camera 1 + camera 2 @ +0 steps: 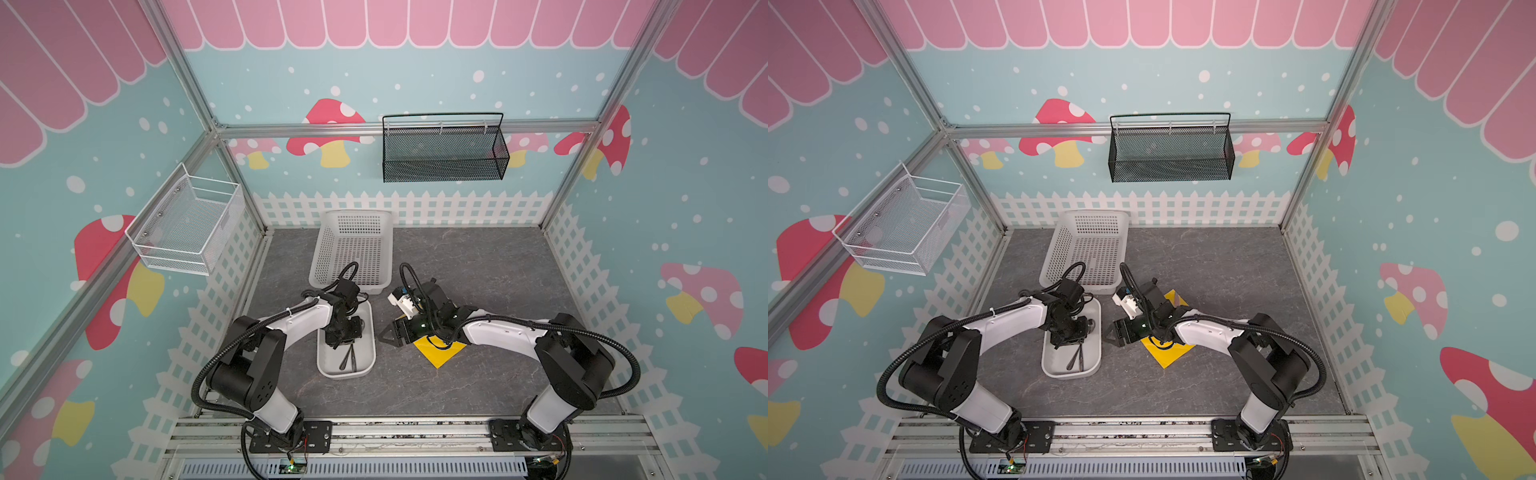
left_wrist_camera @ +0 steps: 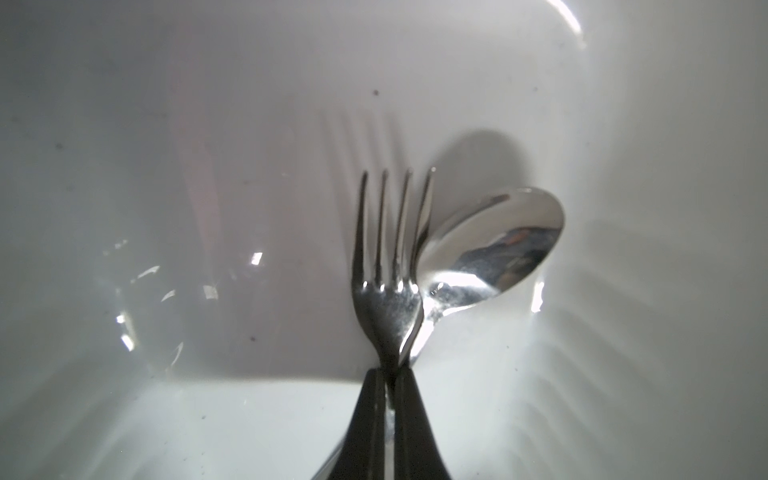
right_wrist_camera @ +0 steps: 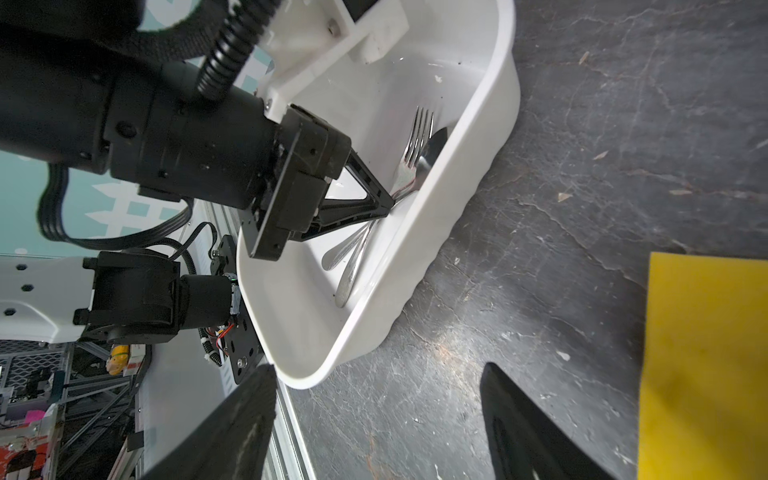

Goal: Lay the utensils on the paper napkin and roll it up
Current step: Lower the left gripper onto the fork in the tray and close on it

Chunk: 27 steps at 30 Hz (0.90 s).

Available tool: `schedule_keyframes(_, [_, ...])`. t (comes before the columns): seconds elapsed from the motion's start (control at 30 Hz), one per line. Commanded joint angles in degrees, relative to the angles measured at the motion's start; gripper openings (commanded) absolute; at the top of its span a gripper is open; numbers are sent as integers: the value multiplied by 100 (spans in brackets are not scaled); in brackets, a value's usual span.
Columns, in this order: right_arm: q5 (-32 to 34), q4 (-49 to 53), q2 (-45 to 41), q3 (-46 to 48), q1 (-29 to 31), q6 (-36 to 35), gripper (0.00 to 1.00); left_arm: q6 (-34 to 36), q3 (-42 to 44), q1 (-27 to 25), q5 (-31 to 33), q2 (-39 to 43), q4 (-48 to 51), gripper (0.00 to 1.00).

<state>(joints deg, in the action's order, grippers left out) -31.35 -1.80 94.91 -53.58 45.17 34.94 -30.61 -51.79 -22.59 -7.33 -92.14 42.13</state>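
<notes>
The utensils [image 1: 349,359] [image 1: 1077,359] lie in a white oblong tray [image 1: 347,375] [image 1: 1071,376]. My left gripper [image 2: 390,370] [image 3: 390,199] reaches down into the tray and is shut on the neck of the fork [image 2: 386,299] [image 3: 417,137]. The spoon [image 2: 490,245] lies right beside the fork, its bowl against the tray wall. The handles [image 3: 353,266] rest on the tray floor. The yellow paper napkin [image 1: 440,353] [image 1: 1169,353] [image 3: 706,353] lies flat on the table right of the tray, partly under my right arm. My right gripper [image 1: 388,336] [image 1: 1111,332] [image 3: 378,370] hangs open between tray and napkin, holding nothing.
A white perforated basket [image 1: 353,249] [image 1: 1088,249] stands just behind the tray. A black mesh basket [image 1: 442,149] hangs on the back wall and a white wire basket [image 1: 187,224] on the left wall. The table top is dark grey stone pattern.
</notes>
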Motion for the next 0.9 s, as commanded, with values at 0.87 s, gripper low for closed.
schedule_keyframes(0.87, [420,321,-4,-269,45,-198,80,-8,38,-6,746,-105,274,10])
